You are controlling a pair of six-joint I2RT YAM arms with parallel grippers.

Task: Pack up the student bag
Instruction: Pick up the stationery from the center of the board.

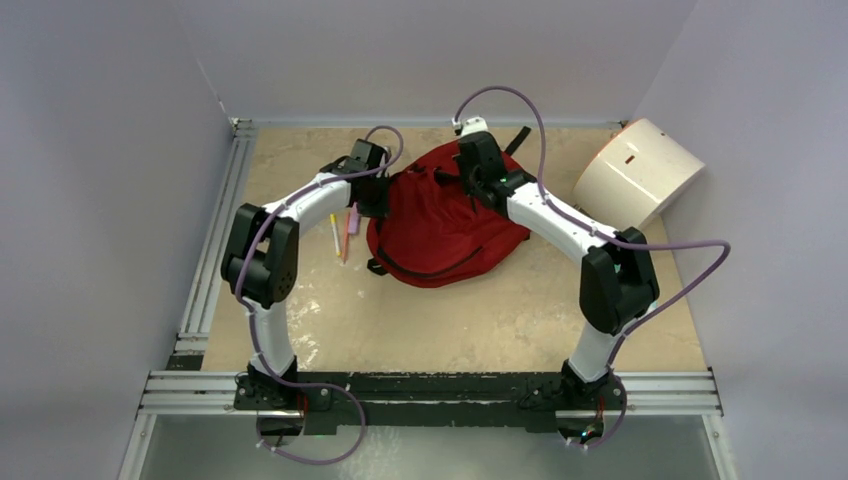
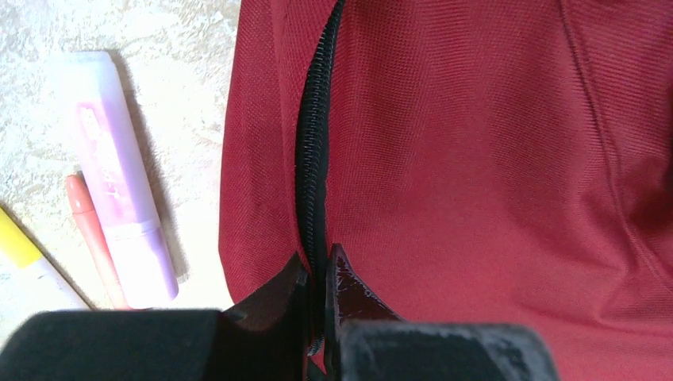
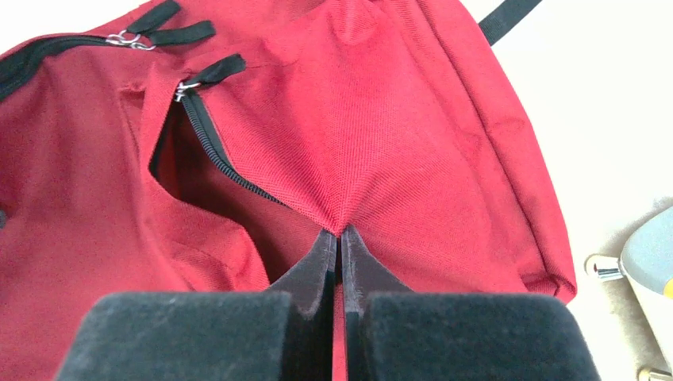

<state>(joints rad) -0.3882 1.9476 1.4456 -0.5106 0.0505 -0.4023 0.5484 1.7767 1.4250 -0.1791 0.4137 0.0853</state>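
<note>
The student bag (image 1: 440,225) is a dark-red backpack lying at the back middle of the table. My left gripper (image 1: 372,192) is at its left edge, shut on the bag's black zipper band (image 2: 312,159) in the left wrist view. My right gripper (image 1: 487,178) is at the bag's upper right, shut on a pinch of red fabric (image 3: 349,190) beside a partly open zipper (image 3: 218,155) with black pull tabs (image 3: 214,71). A lilac highlighter (image 2: 119,175), an orange pen (image 2: 91,230) and a yellow pen (image 2: 24,254) lie on the table left of the bag.
A white rounded cylinder-like box (image 1: 640,170) stands at the back right, its edge in the right wrist view (image 3: 647,254). A black strap (image 1: 518,140) sticks out behind the bag. Metal rails (image 1: 210,260) run along the left and near edges.
</note>
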